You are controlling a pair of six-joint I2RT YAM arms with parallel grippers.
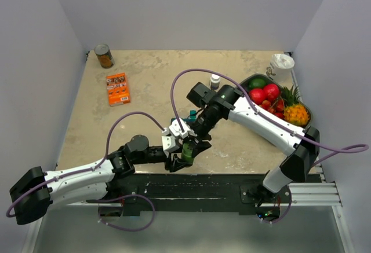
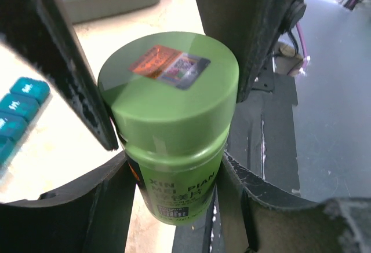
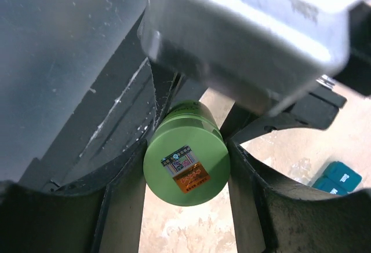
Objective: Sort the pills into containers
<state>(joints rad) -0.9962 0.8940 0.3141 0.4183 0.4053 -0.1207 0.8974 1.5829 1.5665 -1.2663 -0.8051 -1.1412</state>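
A green pill bottle [image 1: 188,150] with a sticker on its green cap is held between both grippers near the table's front edge. My left gripper [image 1: 178,160] is shut on the bottle's body [image 2: 174,189], with a finger pressed on each side. My right gripper [image 1: 194,140] comes from above and is shut on the cap [image 3: 186,166], which its fingers flank on both sides. The teal pill organiser [image 1: 189,116] lies just beyond the grippers with its lids closed. Its end shows in the left wrist view [image 2: 17,108] and the right wrist view [image 3: 336,178]. No loose pills show.
A grey fruit tray [image 1: 306,109] stands at the right. A small dark bottle with a white cap [image 1: 215,81] is left of it and a white cup [image 1: 282,63] is behind it. An orange box [image 1: 117,88] and a can [image 1: 104,56] are at the back left. A black strip runs along the front edge.
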